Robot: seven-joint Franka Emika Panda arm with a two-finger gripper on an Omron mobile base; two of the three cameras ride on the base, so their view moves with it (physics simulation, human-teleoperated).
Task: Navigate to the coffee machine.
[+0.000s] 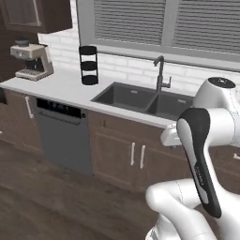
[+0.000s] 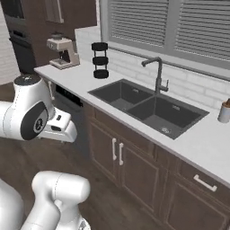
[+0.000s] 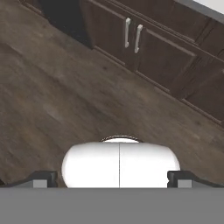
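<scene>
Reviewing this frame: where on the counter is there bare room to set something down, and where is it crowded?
Bare white counter lies between the coffee machine and the black three-tier rack, and in front of both. Right of the double sink, another bare stretch runs toward the near edge. Around the faucet it is tight.

Beige coffee machine [image 1: 31, 61] upright at the counter's far left end, black-topped.
</scene>
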